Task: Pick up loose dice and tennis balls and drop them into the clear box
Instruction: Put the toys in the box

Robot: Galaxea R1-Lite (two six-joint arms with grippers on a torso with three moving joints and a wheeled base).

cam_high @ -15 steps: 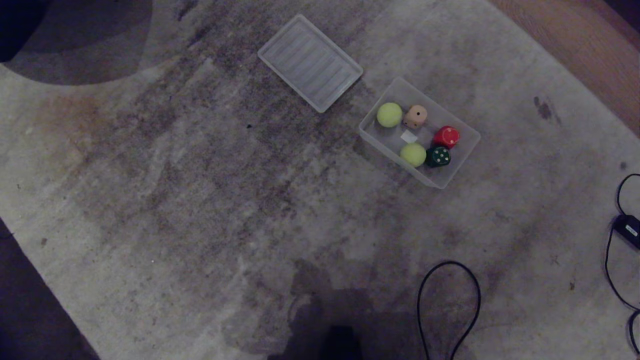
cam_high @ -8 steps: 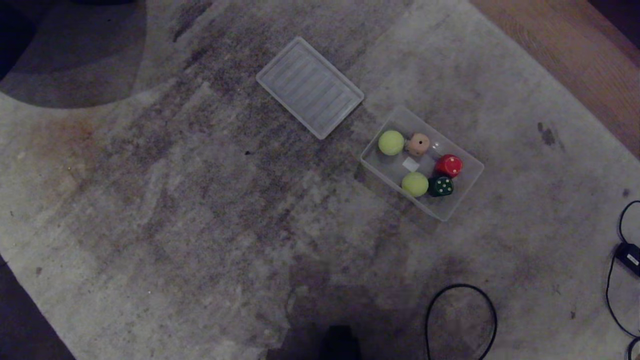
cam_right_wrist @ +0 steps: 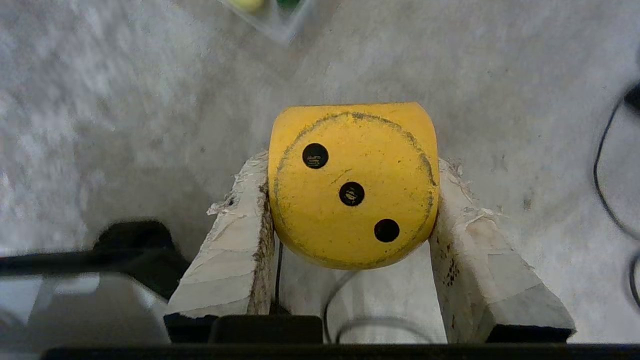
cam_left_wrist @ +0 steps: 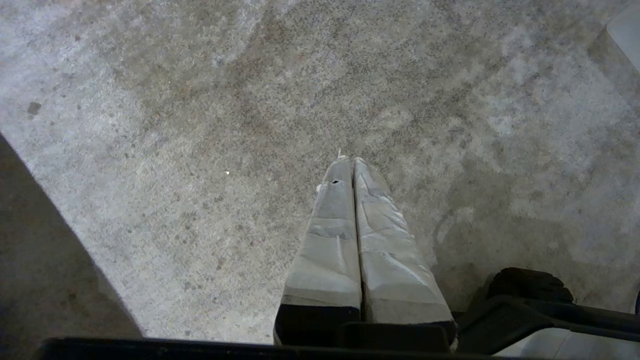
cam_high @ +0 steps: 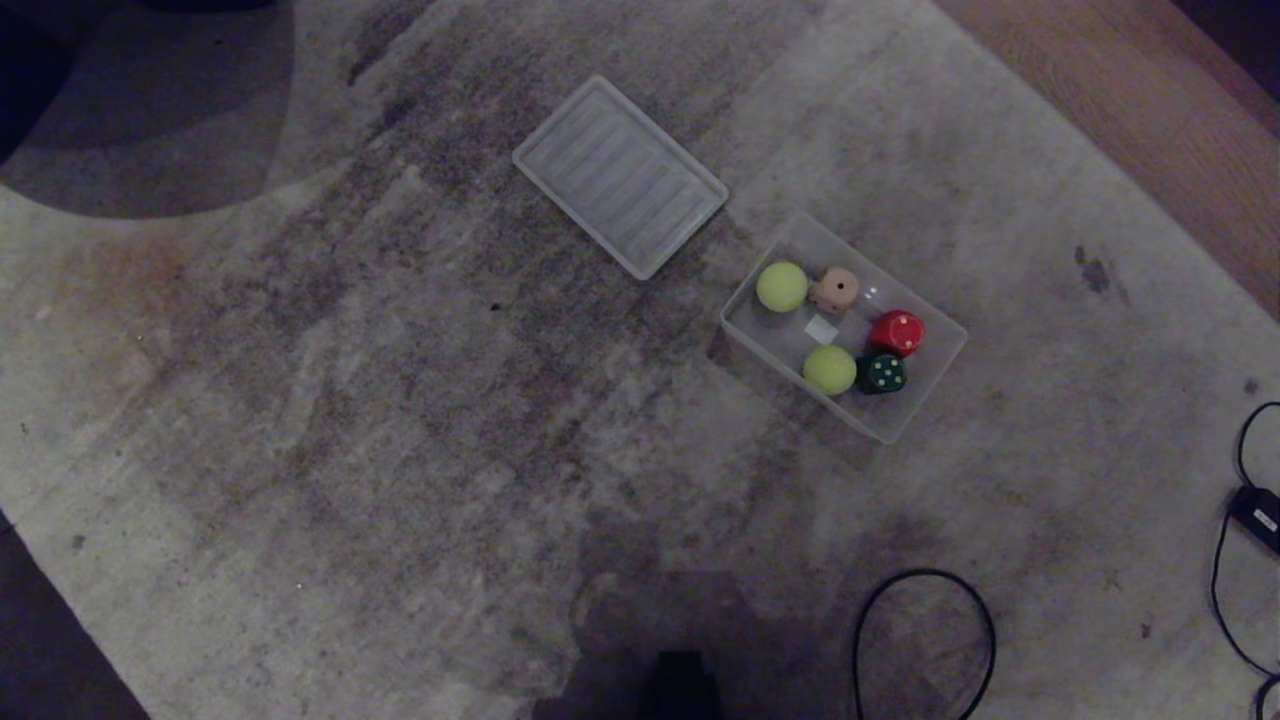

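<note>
Pale taped fingers [cam_left_wrist: 345, 240]; black end effector mounts.

head: dim, bluish, dark corners | wrists: brighter | right wrist: blurred edges

I seem to be in a home's living space: a worn, stained rug [cam_high: 420, 400] over wood flooring [cam_high: 1150, 110], with loose black cables [cam_high: 925, 640] trailing across it.

Left hand [cam_left_wrist: 353, 162] closed, empty; right hand [cam_right_wrist: 350, 165] clamped, loaded.
</note>
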